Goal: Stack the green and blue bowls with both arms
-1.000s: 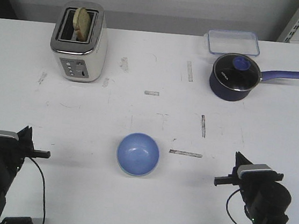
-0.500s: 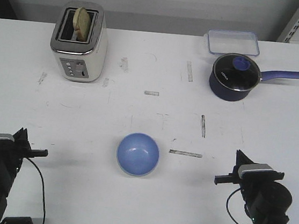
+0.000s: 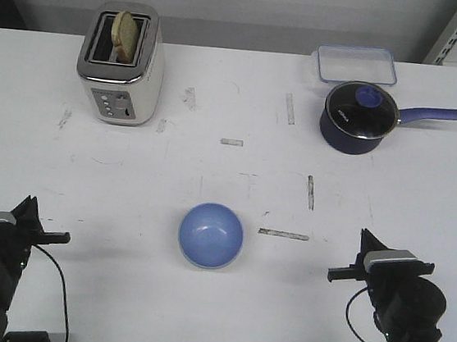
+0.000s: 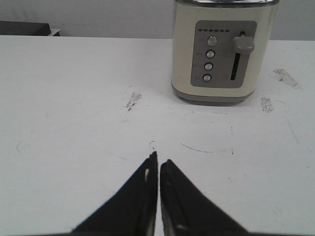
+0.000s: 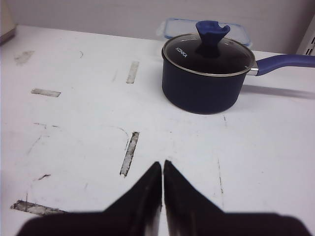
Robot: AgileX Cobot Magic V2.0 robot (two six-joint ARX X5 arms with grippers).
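Only the front view shows the light periwinkle blue round bowl (image 3: 210, 235), upright at the near centre of the white table (image 3: 227, 179) between the left gripper (image 4: 158, 164) and right gripper (image 5: 163, 167), both closed on nothing.

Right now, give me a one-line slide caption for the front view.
Blue bowl sits centre-front between the shut left gripper and right gripper; no green bowl visible.
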